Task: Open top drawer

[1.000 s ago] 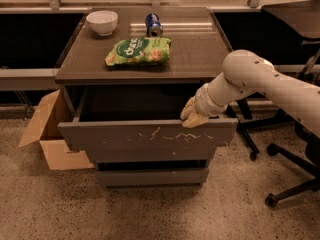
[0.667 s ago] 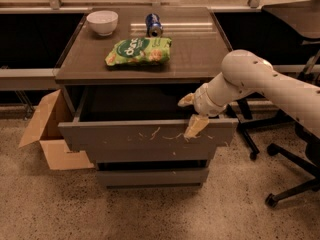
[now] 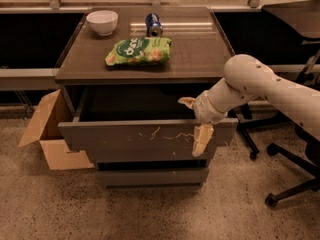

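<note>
The top drawer (image 3: 130, 136) is a wide grey-brown front with pale squiggly scratches. It stands pulled out from the cabinet, its dark inside showing. My gripper (image 3: 195, 121) is at the right part of the drawer's top edge. Its fingers are spread wide: one finger (image 3: 202, 140) hangs down in front of the drawer front, the other (image 3: 187, 102) points back over the drawer's inside. The white arm comes in from the right.
On the cabinet top (image 3: 200, 54) lie a green chip bag (image 3: 138, 50), a white bowl (image 3: 102, 21) and a blue can (image 3: 153, 24). A lower drawer front (image 3: 150, 176) sits below. An open cardboard box (image 3: 47, 131) stands at the left, office chair legs (image 3: 280, 169) at the right.
The gripper's fingers have spread further apart at the drawer's top edge. The drawer stays pulled out.
</note>
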{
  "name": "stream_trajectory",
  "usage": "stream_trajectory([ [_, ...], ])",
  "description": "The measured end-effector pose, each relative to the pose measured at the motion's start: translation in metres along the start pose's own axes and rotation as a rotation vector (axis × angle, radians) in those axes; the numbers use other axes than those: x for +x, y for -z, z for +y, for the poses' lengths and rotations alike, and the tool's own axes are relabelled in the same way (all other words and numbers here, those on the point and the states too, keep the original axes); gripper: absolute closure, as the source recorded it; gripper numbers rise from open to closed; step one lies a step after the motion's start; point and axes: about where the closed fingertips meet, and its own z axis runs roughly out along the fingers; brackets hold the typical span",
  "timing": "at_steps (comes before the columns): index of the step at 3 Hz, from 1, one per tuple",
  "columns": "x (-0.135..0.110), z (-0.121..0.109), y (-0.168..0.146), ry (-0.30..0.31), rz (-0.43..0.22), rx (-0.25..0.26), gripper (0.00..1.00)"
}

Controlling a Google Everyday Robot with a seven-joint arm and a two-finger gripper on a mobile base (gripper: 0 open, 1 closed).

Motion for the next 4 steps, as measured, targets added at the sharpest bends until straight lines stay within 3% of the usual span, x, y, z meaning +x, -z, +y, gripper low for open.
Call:
stream_trajectory([
  [1,-0.011,0.026,-0.001,0.017,-0.042,-0.071,0.00],
  [2,-0.017,0.049,-0.003,0.007,-0.091,-0.140,0.26],
  [3,-0.015,0.057,-0.008,-0.004,-0.112,-0.173,0.49],
  [4,-0.017,0.057,-0.006,-0.004,-0.112,-0.173,0.72],
])
